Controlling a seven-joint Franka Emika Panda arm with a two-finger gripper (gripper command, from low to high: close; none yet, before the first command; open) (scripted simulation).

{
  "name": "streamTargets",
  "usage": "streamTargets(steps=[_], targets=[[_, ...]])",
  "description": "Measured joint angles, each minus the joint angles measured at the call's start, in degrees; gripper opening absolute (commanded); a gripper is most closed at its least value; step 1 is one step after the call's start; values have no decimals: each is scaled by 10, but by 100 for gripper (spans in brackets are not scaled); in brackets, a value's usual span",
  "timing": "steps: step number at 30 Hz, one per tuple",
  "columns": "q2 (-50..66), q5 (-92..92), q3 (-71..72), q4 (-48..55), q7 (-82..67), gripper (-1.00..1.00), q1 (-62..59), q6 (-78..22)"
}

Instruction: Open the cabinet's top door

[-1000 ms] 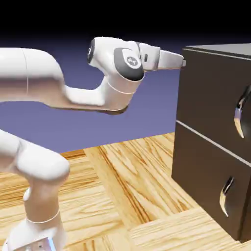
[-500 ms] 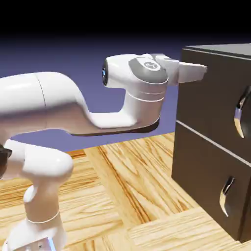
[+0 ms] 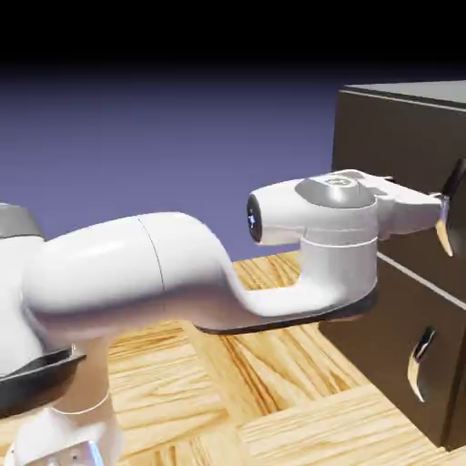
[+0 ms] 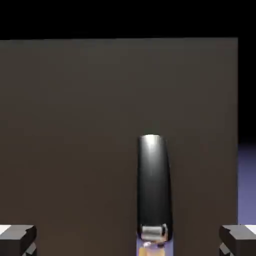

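Two curved handles show on your cabinet (image 3: 364,127) in the exterior view, one on each stacked front panel. You have the gripper (image 3: 439,207) up at the top door (image 3: 414,150), its fingertips by the upper handle (image 3: 452,223). In the hand view its two fingers stand wide apart, one at each side of the bottom edge, with the handle between them and a gap on both sides; nothing is clamped. The handle sits nearer the finger at that picture's right.

The door is a flat, dark grey-brown panel with a dull, smooth face. Its handle is a glossy bowed strip, black along the upper part and turning to bright silver and warm gold lower down. Below a thin pale seam, the lower door (image 3: 391,337) carries a smaller hooked handle (image 3: 420,364) of the same polished look. Your arm (image 3: 118,273) is smooth, rounded white shell with grey caps, over a floor (image 3: 273,364) of streaky, honey-coloured wood grain.

Only the exterior view gives you the lower door, the floor and the cabinet's grey top. Only the hand view shows you the clearance either side of the handle, and the door's straight upper edge against black.
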Motion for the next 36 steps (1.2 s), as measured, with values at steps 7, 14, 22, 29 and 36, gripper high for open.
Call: streamTargets(steps=[7, 14, 22, 29, 36], targets=[[8, -23, -50, 86, 10, -100, 104, -7], [36, -23, -3, -18, 55, -100, 9, -81], [123, -23, 104, -148, 182, -100, -157, -165], [139, 55, 227, -256, 192, -100, -302, -233], [130, 159, 371, -347, 192, -100, -442, -284]])
